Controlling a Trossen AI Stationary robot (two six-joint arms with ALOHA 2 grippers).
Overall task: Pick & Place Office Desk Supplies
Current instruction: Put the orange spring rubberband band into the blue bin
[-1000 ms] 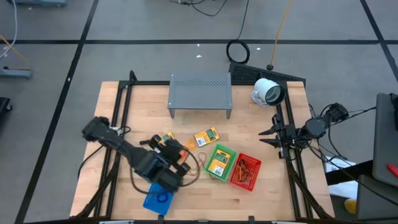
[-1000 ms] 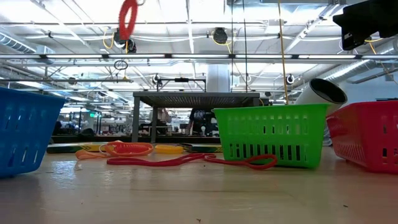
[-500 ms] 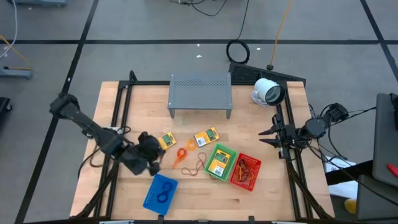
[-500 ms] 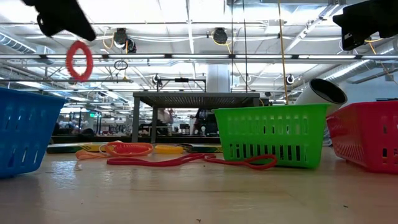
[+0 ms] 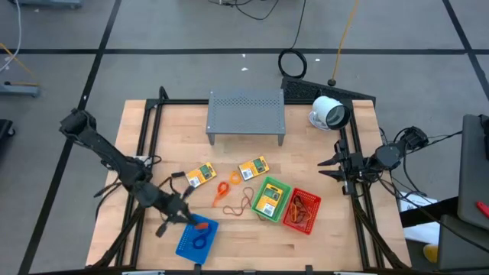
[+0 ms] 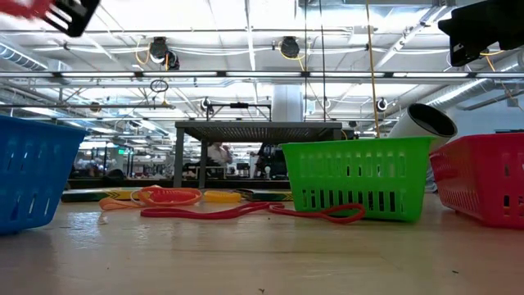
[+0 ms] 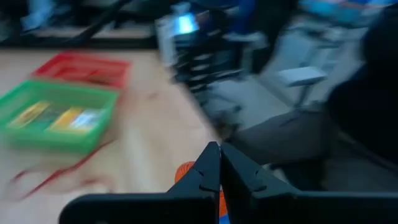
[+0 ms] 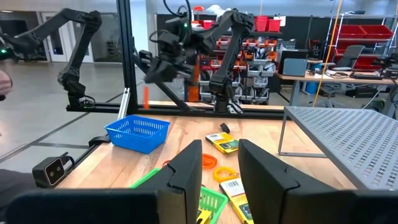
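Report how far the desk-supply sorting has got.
Done: the green basket holds a yellow packet, the red basket holds rubber bands, the blue basket holds a ring. In hand: the left end effector, shut on an orange-red ring, is above the blue basket. Left: two yellow packets, orange rings and a rubber band on the table. The right end effector waits at the right edge.
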